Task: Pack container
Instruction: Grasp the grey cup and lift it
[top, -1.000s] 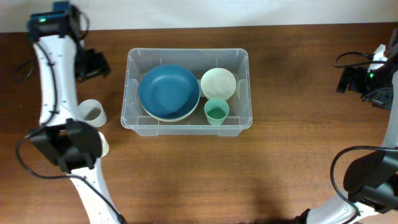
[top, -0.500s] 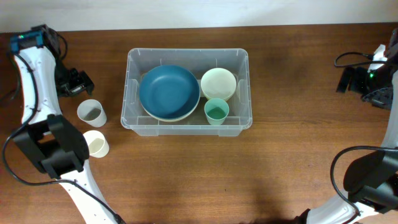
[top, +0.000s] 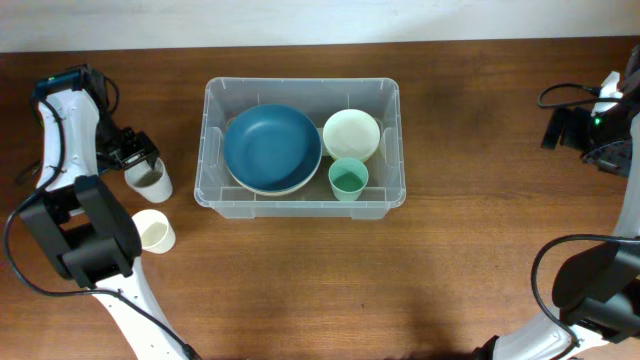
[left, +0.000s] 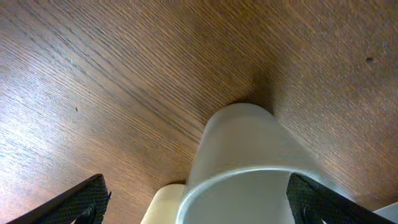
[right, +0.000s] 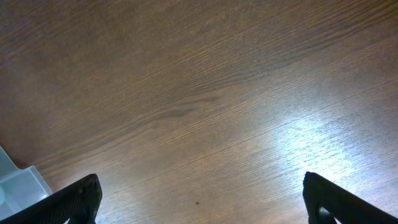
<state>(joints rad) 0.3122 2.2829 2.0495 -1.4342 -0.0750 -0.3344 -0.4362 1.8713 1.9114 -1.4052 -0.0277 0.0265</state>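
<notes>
The clear plastic container (top: 213, 190) stands mid-table and holds a blue bowl (top: 271, 147) stacked on another bowl, a pale green bowl (top: 351, 134) and a small green cup (top: 348, 180). A grey-white cup (top: 152, 180) stands left of it, with a cream cup (top: 153, 231) just in front. My left gripper (top: 134, 154) is open and straddles the grey-white cup's rim; the cream cup (left: 163, 202) shows beside it in the left wrist view. My right gripper (top: 566, 127) is open and empty over bare table at the far right.
A corner of the container (right: 15, 183) shows at the lower left of the right wrist view. Cables lie near both table ends. Wooden table (top: 480, 250) surrounds the tub.
My left gripper has moved down onto the grey-white cup. The right arm and the tub's contents have not moved.
</notes>
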